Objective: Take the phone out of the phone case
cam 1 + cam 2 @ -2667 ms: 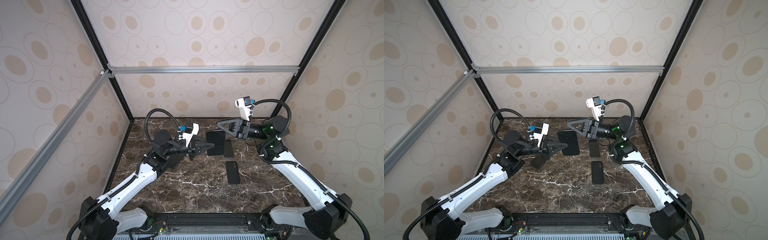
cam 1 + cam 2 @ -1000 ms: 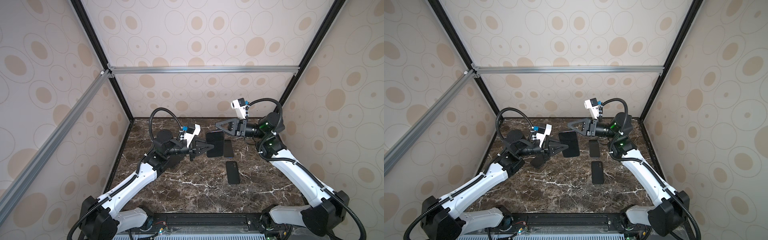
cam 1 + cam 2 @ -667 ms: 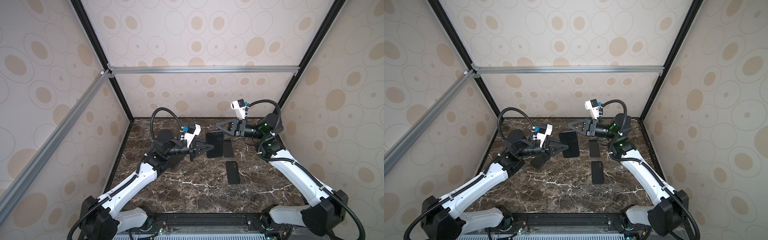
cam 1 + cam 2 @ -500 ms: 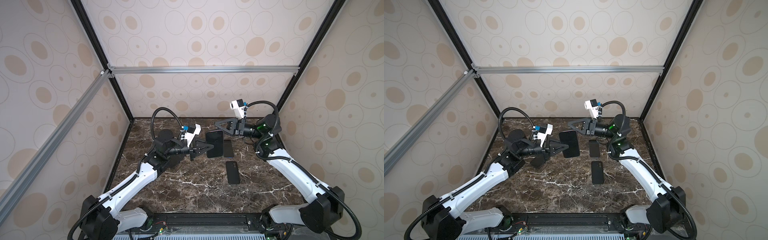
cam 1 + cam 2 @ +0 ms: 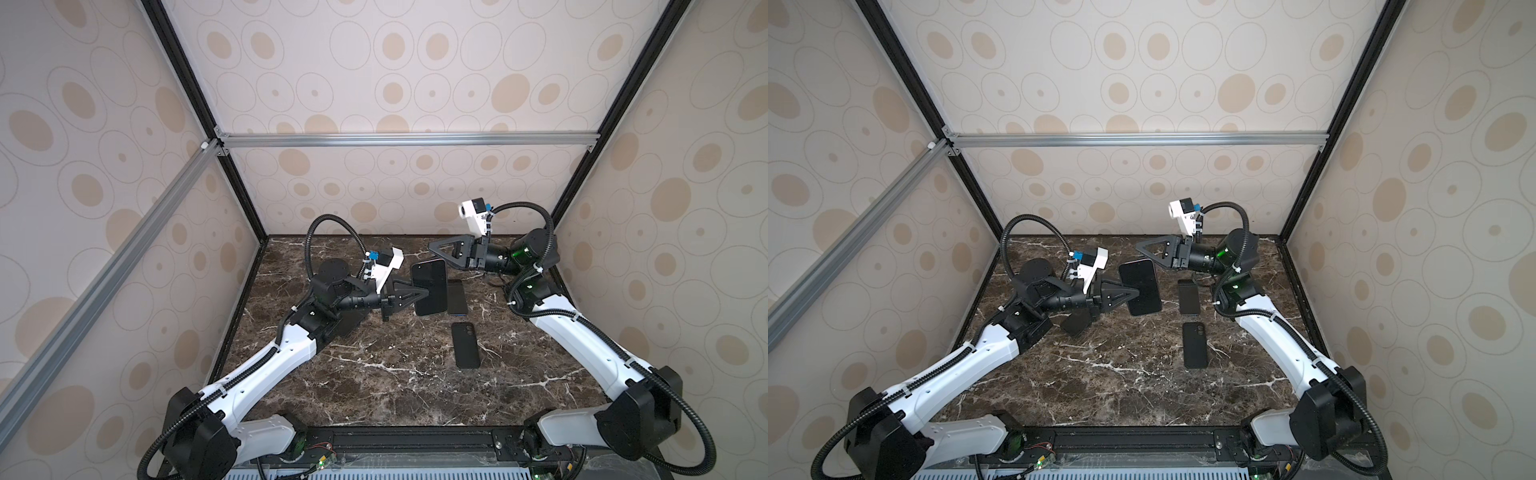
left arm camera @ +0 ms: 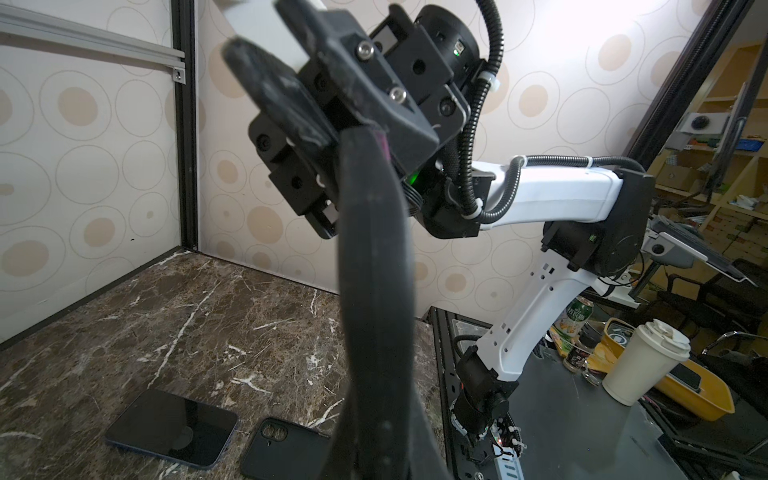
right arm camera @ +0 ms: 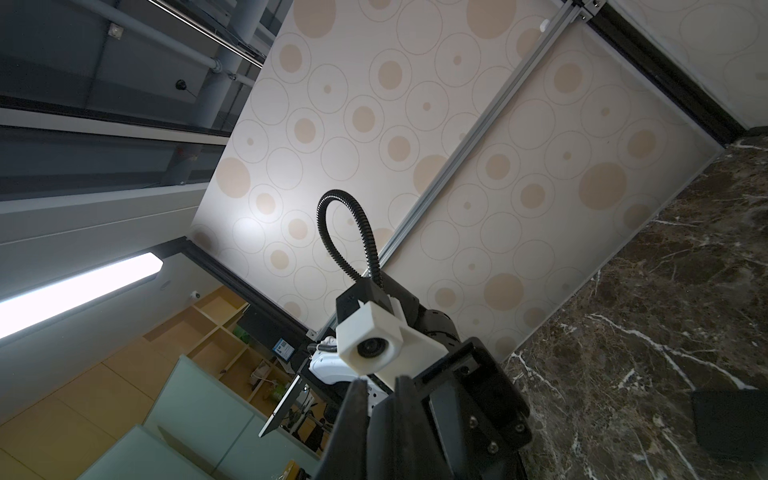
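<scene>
Left wrist view shows the phone case edge-on as a thick, matte black rubbery band that bows in a slight curve. Its upper end is caught between the two flat black fingers of the right gripper, which are pinched together on it. In both top views the phone sits inside that case, a glossy dark rectangle with rounded corners. It is lifted off the brown marble table and tilted, screen side up. The left gripper, a black triangular claw, is clamped tight on the long edge of the case nearest its own arm, at about mid-length. Flat on the white-veined stone just beside the held phone lies a spare phone, a smooth reflective slab whose rim looks bluish in the left wrist view. Nearer the robot's base lies an empty case, matte black with a rounded camera cut-out at one corner.
</scene>
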`<control>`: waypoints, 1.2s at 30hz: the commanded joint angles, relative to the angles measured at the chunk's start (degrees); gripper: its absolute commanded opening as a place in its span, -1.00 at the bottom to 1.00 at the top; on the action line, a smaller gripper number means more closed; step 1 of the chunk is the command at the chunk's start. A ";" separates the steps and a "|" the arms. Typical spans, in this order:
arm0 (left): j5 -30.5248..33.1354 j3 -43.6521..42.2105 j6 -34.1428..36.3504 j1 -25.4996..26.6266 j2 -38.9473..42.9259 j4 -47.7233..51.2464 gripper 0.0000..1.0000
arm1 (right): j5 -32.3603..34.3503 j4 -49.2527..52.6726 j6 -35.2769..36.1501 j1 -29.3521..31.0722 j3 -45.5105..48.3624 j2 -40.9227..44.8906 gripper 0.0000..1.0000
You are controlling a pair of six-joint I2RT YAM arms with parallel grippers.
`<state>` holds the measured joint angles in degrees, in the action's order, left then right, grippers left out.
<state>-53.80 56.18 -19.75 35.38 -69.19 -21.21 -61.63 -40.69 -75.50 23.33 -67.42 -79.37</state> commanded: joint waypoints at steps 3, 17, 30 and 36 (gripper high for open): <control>-9.18 5.69 5.40 4.14 2.39 -14.30 -1.00 | 1.82 3.01 -4.80 -0.21 4.05 -5.66 -1.00; -7.64 5.30 4.84 4.70 1.68 -15.05 -1.00 | 1.46 7.50 1.73 -1.33 2.37 -3.99 -1.00; 15.05 1.50 0.33 3.24 4.14 -15.92 -1.00 | 25.65 38.13 37.55 -5.40 6.34 16.05 -0.31; 24.45 -2.17 -7.20 2.19 4.44 -23.11 -1.00 | 28.71 23.50 35.54 -5.36 14.48 23.73 0.05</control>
<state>-36.03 53.84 -21.98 38.13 -66.22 -35.46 -36.07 -9.87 -41.21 17.96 -55.27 -57.12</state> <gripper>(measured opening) 0.117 0.507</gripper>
